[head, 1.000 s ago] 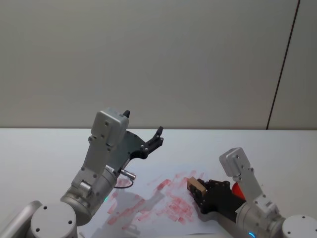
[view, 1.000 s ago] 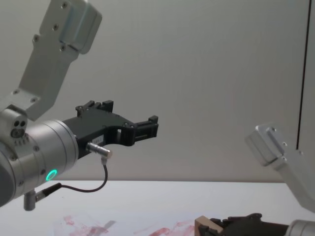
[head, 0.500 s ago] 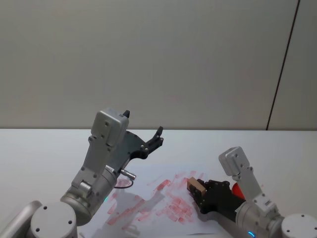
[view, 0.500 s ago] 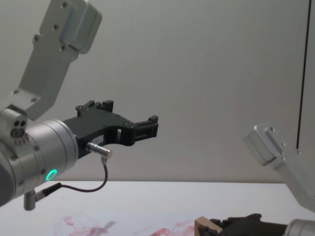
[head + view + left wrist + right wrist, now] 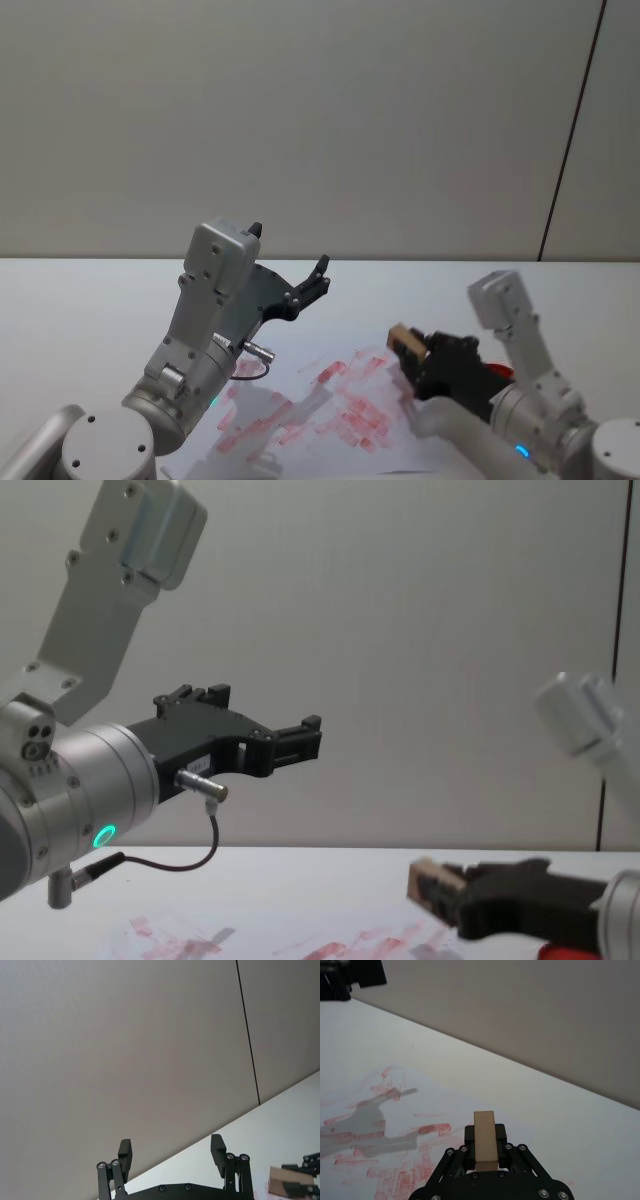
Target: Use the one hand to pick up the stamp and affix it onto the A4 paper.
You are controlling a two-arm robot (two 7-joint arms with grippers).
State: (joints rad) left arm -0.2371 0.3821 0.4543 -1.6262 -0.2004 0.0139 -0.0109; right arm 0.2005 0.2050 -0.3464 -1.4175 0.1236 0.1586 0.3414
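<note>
As the stamp [image 5: 404, 340], clamped in the right gripper [image 5: 411, 349], was lifted off the A4 paper [image 5: 290, 420], one impression is judged made; left gripper [image 5: 170, 1146] is parked left, fingers spread.

The stamp [image 5: 402, 339], in the right gripper [image 5: 412, 352], hangs over the A4 paper [image 5: 320, 415] toward its two o'clock corner; the left gripper [image 5: 318, 275] hangs raised at twelve o'clock.

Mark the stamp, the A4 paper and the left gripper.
stamp [image 5: 485, 1139], right wrist view, its wooden face.
A4 paper [image 5: 283, 372], head view, bare white patch between smears.
left gripper [image 5: 171, 1146], left wrist view, midway between its open fingertips.
</note>
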